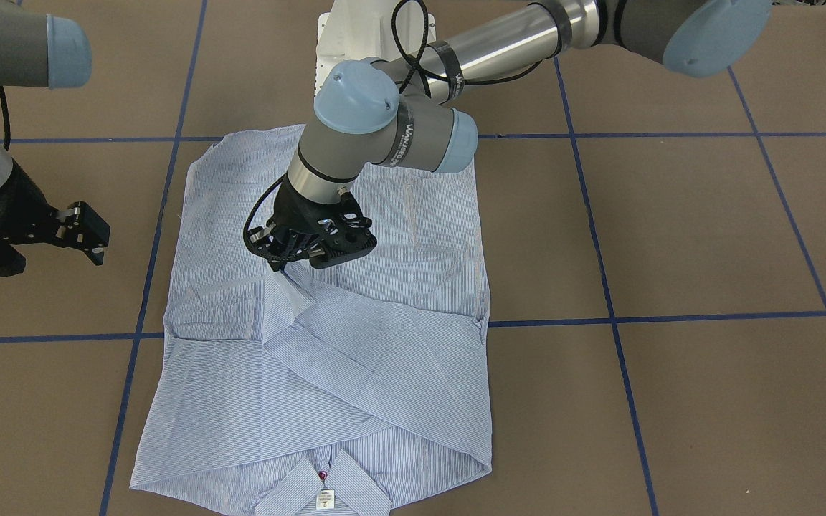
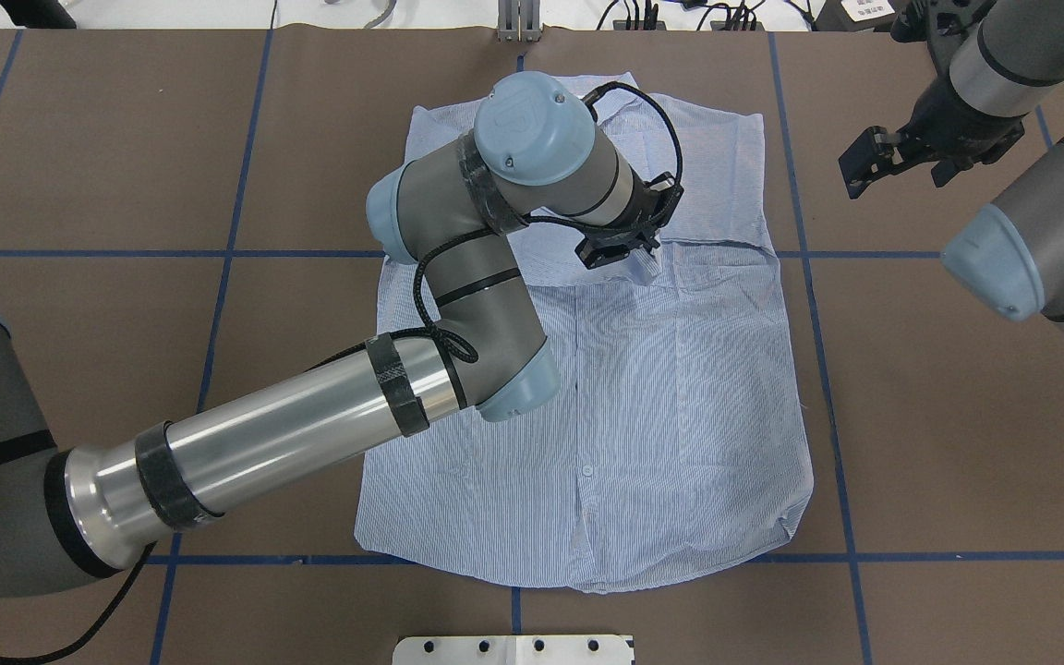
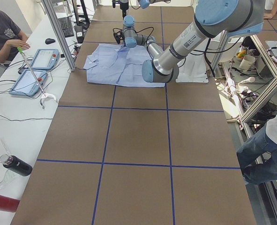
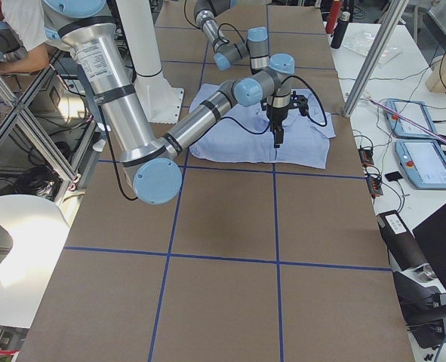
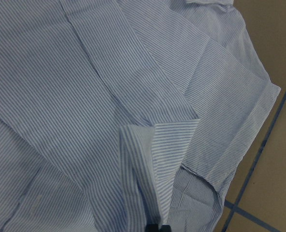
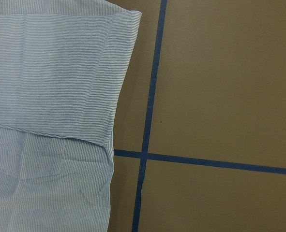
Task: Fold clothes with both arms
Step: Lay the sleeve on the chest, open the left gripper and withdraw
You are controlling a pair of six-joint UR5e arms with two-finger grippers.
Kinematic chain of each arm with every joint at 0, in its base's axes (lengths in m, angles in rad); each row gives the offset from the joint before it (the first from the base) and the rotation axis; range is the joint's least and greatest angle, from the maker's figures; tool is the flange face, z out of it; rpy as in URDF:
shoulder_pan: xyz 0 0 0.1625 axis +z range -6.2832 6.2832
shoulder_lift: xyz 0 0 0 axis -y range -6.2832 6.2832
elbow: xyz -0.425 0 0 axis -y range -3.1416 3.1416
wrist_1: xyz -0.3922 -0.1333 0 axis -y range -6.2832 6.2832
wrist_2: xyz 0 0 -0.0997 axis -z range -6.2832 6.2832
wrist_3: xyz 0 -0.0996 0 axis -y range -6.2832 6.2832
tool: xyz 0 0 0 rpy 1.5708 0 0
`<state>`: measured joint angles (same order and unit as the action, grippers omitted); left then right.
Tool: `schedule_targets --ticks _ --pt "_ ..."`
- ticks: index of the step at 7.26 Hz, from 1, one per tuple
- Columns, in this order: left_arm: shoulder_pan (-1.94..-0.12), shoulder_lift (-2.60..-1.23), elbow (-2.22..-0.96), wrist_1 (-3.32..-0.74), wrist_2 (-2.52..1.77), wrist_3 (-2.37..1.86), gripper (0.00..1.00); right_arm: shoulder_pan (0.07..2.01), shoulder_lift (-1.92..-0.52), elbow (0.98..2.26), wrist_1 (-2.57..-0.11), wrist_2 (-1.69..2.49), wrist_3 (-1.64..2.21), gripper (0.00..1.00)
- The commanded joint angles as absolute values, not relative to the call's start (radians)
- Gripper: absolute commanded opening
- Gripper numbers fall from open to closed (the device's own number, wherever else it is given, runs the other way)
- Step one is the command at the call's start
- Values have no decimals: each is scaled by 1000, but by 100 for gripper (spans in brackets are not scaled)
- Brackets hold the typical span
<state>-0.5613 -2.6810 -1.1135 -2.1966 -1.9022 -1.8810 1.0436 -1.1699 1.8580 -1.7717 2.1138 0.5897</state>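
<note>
The light blue striped shirt (image 1: 384,373) lies flat on the brown table, both sleeves folded across its body. Its collar and white neck label (image 1: 325,499) are on the side far from the robot. My left gripper (image 1: 280,266) is over the middle of the shirt, shut on a sleeve cuff (image 5: 167,145) and lifting it slightly. It also shows in the overhead view (image 2: 635,261). My right gripper (image 2: 864,171) hangs open and empty above bare table, beside the shirt's right edge (image 6: 118,82). It also shows in the front-facing view (image 1: 94,240).
Blue tape lines (image 1: 614,322) grid the brown table. The white pedestal base (image 2: 513,649) is at the robot's edge. Tablets (image 3: 44,58) and bottles (image 3: 16,165) lie on a side bench next to an operator (image 3: 2,33).
</note>
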Motion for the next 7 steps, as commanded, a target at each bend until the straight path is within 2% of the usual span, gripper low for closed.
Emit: schedule_targets --ticks 1,2,5,7 --pt "-537 -2686 -1108 -2287 -1876 -1864 90 1045 -1169 1858 -1772 2114 591 100" --pt "-537 -2686 -1112 -2357 -1876 -1862 100 1045 -1167 1858 -1770 2114 591 100" --pt "-540 -2677 -1127 -2401 -1852 -1838 100 1049 -1166 1858 -1766 2146 594 100" --pt "-552 -2598 -1141 -2385 -1828 -1829 100 1049 -1186 1885 -1761 2180 667 100"
